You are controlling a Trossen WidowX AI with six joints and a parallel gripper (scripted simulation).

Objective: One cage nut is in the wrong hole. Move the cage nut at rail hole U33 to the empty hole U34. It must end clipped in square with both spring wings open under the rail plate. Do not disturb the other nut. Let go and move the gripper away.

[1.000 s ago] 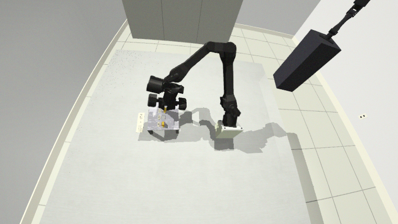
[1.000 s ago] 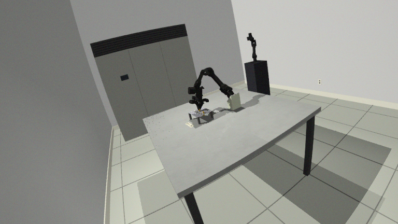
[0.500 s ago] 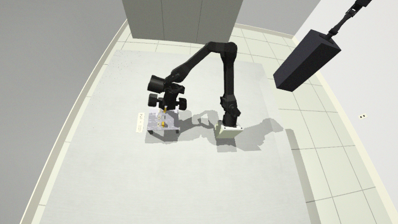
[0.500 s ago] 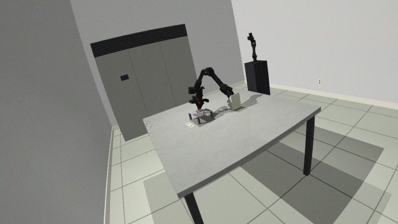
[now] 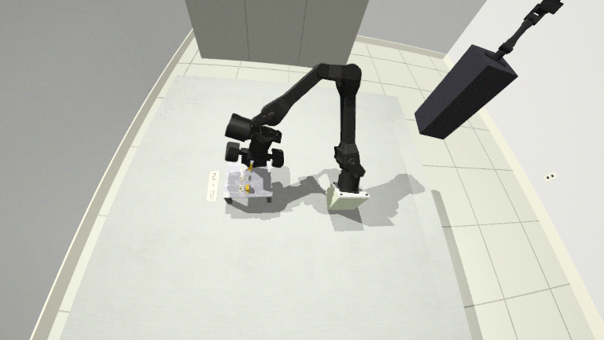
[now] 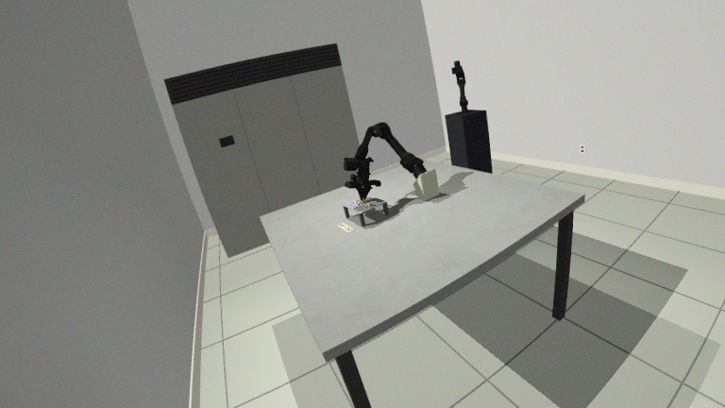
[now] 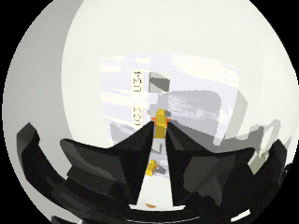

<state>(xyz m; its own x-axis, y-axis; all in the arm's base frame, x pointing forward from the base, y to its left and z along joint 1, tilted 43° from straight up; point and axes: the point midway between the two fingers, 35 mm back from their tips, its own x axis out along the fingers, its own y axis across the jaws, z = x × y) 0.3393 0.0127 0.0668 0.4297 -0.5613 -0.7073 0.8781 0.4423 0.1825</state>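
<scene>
Beneath the one rail plate stands one pale table. Two yellow cage nuts show at the plate; one is gripped between the pincer's tips, the other sits apart on the plate.

Wrist view: two legible labels, dark characters on pale backing, both on rail plate. "U34" label just beside square opening; "U33" label next along same edge, near orange-yellow cage nut. Both turned sideways, reading bottom to top. Top view: more marks on same plate, too small to read. Pale card lies on table near plate, bearing dark lettering, too blurred to read surely.
</scene>
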